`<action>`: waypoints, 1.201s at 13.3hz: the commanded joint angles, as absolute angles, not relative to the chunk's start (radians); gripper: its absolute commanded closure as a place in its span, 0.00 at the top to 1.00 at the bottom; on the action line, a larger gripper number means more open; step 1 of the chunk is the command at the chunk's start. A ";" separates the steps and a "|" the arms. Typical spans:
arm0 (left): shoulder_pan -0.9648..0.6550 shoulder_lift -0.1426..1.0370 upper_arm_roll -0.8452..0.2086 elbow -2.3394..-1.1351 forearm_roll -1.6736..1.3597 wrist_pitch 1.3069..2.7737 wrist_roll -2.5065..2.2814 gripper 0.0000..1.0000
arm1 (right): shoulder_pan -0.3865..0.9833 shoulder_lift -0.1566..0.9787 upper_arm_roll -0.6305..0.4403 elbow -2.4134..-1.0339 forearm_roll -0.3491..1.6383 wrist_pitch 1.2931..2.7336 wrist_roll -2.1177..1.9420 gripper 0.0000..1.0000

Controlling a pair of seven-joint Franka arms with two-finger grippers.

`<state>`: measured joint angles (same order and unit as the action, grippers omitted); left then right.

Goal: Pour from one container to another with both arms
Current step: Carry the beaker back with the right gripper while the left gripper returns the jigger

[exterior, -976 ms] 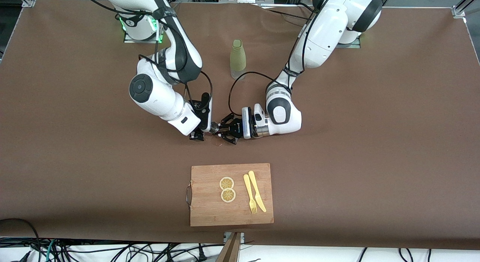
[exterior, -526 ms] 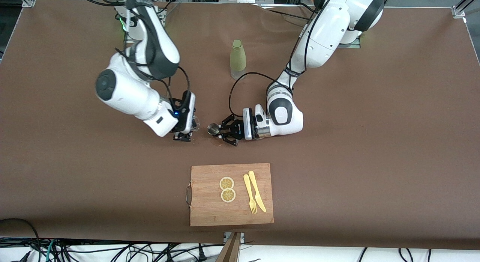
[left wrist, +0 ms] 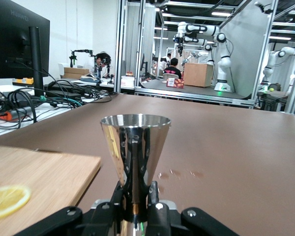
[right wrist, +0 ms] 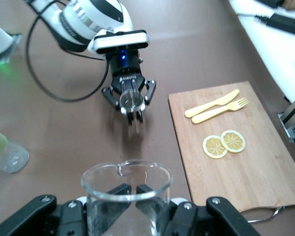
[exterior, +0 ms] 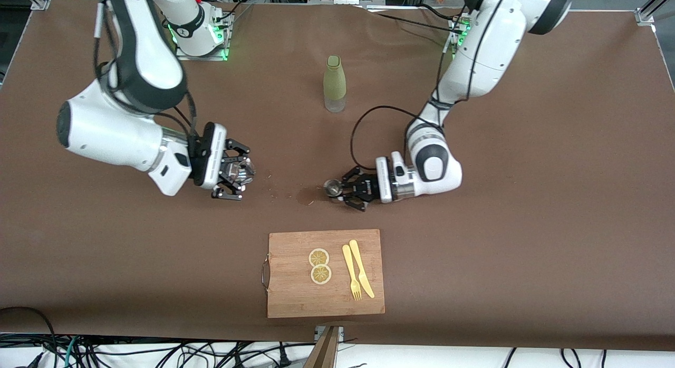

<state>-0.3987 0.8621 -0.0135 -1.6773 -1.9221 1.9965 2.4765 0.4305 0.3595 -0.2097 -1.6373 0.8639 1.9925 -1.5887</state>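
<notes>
On the counter (exterior: 527, 199): we're seeing a brown mat w/ both arms working over its middle.
Left gripper (exterior: 345, 191): we're watching it clamping a small steel jigger (exterior: 332, 187) by the stem, wide mouth up; in the left wrist view the jigger (left wrist: 134, 147) is standing upright between the closed fingers (left wrist: 152, 189).
Right gripper (exterior: 240, 173): we're seeing it squeezing a clear glass beaker (exterior: 241, 171) toward the right arm's end, well apart from the jigger; the right wrist view is showing the beaker (right wrist: 126, 189) rim w/ a spout.
Spill: we're noticing a few specks on the mat between the 2 grippers.
Bottle (exterior: 334, 83): green, standing upright, farther from the front cam than the grippers.
Cutting board (exterior: 295, 294): wood, lying nearest the front cam, carrying 2 lemon slices (exterior: 319, 266) beside a yellow fork (exterior: 352, 273) & knife (exterior: 362, 268).
</notes>
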 commanded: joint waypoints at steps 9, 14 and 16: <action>0.118 0.745 0.170 -1.873 -1.246 1.527 2.707 0.00 | 0.048 0.704 -0.130 -1.545 1.161 1.602 -2.264 0.00; 0.222 0.761 0.268 -1.876 -1.111 1.364 2.833 0.00 | -0.035 0.920 -0.132 -1.497 1.226 1.493 -2.517 0.04; 0.251 0.769 0.301 -1.873 -1.054 1.329 2.888 0.00 | -0.061 0.998 -0.135 -1.473 1.262 1.430 -2.540 0.04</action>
<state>0.2373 0.7786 0.2785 -1.8541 -1.1027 1.3645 2.7477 -0.0214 0.9148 -0.1516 -1.5435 1.2192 1.4997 -2.5193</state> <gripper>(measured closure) 0.789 0.877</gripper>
